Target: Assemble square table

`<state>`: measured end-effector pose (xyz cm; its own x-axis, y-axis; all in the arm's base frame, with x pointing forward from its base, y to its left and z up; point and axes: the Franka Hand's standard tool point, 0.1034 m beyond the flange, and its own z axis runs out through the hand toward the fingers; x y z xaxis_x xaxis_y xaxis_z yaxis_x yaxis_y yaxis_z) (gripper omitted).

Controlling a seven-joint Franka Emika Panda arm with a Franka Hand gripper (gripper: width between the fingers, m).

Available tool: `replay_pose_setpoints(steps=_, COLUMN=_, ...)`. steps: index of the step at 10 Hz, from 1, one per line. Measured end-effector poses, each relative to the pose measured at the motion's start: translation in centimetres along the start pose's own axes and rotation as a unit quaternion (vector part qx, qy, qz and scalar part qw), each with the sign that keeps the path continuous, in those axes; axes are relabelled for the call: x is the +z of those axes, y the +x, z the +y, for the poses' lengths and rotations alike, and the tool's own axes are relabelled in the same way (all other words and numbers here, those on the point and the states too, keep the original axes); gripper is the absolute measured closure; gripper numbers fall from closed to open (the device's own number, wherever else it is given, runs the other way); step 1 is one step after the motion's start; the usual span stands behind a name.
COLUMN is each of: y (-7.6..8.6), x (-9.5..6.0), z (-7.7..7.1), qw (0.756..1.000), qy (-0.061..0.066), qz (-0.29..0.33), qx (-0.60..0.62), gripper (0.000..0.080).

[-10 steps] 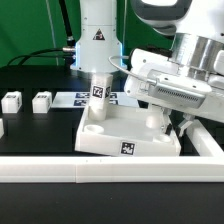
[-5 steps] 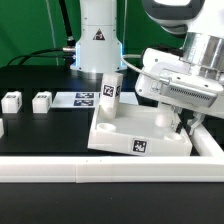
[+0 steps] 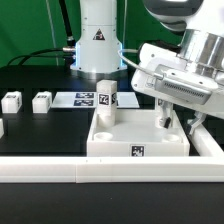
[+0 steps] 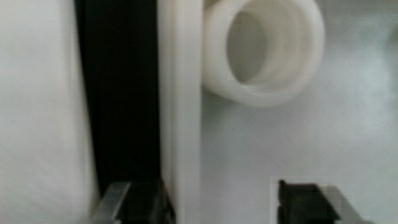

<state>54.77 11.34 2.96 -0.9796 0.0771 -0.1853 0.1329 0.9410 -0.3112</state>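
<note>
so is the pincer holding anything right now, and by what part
Apparently nothing: the pincer straddles the raised rim of the square table top, jaws open with a gap beside it.

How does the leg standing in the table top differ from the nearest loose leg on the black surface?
The standing leg is upright in a far corner of the table top; the loose leg sits on the black surface, apart from it. The standing leg looks tall, the loose leg squat. Both are white and tagged.
</note>
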Motion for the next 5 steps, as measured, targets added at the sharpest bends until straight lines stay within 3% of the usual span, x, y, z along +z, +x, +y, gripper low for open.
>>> replay_pose_setpoints(steps=1, y=-0.4, x=-0.7, z=-0.4, qw=1.0, qy=0.006, qz=-0.003, qx=0.011, gripper=0.0346)
replay_pose_setpoints(steps=2, y=-1.2, x=-2.2, z=-0.5, qw=1.0, qy=0.003, qz=-0.015, qx=0.021, gripper=0.0198)
replay_pose_setpoints(steps=4, y=-2.4, x=-4.3, z=-1.9, qw=0.999, qy=-0.002, qz=-0.031, qx=0.035, gripper=0.0165)
replay_pose_setpoints(steps=5, y=-3.0, x=-5.4, z=-3.7, qw=0.998, qy=-0.016, qz=-0.043, qx=0.036, gripper=0.0153)
